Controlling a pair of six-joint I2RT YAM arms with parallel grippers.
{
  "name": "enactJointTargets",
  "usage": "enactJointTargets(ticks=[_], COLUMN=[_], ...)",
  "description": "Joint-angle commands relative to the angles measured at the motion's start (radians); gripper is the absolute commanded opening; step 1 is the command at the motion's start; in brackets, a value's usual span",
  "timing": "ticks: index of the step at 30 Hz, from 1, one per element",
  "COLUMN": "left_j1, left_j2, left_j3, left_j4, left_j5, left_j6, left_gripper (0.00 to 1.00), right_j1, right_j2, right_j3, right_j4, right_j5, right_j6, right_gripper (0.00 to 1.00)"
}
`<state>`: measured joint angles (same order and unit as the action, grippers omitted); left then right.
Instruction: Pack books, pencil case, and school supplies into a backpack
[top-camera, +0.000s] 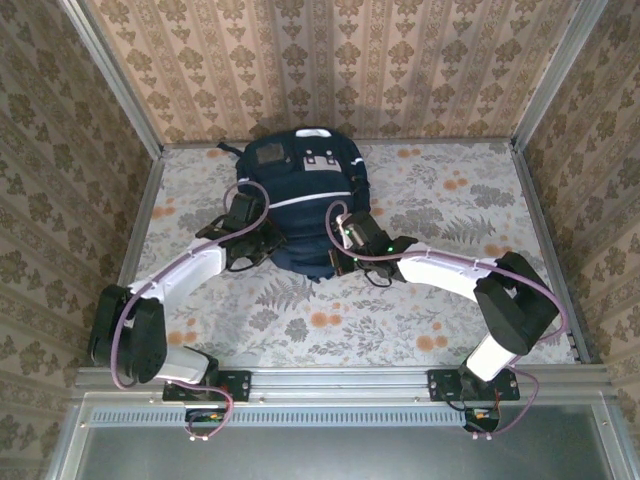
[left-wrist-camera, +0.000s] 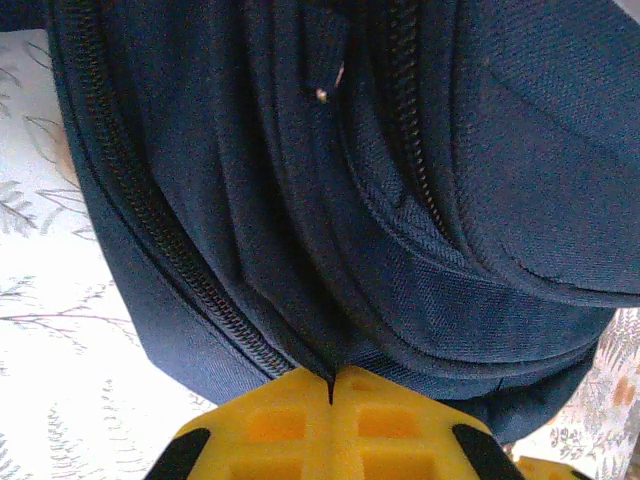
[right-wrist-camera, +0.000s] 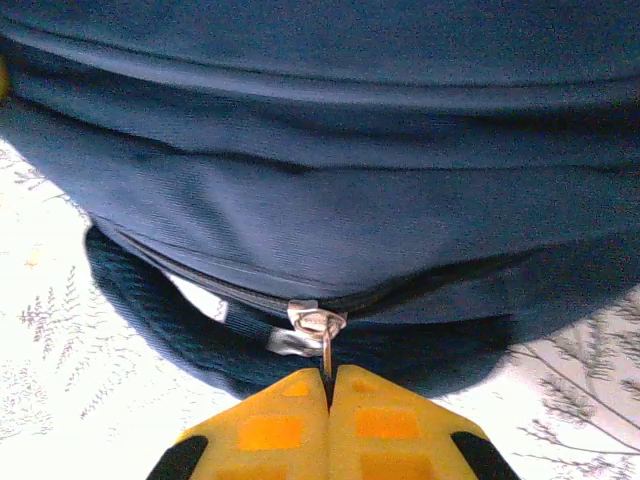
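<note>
Floral-patterned desk (top-camera: 450, 200) beneath large navy-blue fabric backpack (top-camera: 300, 200), lying centre-back; left end effector (left-wrist-camera: 331, 375) pressed together against its dark zip seam; right end effector (right-wrist-camera: 328, 375) pinching small silver metal zipper pull (right-wrist-camera: 318, 325) at near edge.

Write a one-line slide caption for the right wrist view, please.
Right gripper, jaws shut, pinches the metal zipper pull of the navy backpack lying on the floral table.
</note>
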<state>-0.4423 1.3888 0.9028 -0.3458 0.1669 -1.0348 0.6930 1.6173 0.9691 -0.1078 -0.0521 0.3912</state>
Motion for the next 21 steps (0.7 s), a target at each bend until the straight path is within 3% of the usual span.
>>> enactJointTargets(ticks=[1,17,21], left_j1=[0.058,0.23,0.174], left_j2=[-0.065,-0.187,-0.129], left_j3=[-0.007,-0.021,0.013], left_j4=[-0.063,-0.191,-0.143], left_j5=[-0.089,0.02,0.117], left_j6=[0.064,0.202,0.248], left_gripper=[0.0,0.0,0.03], right_j1=[-0.048,-0.224,-0.23], right_j2=[-0.042,0.123,0.133], right_j3=[-0.029,0.085,0.086], right_j4=[-0.098,-0.027,0.018], right_j5=[0.047,-0.038,-0.128], right_j6=[-0.035,-0.088,-0.075], right_gripper=[0.0,0.0,0.0])
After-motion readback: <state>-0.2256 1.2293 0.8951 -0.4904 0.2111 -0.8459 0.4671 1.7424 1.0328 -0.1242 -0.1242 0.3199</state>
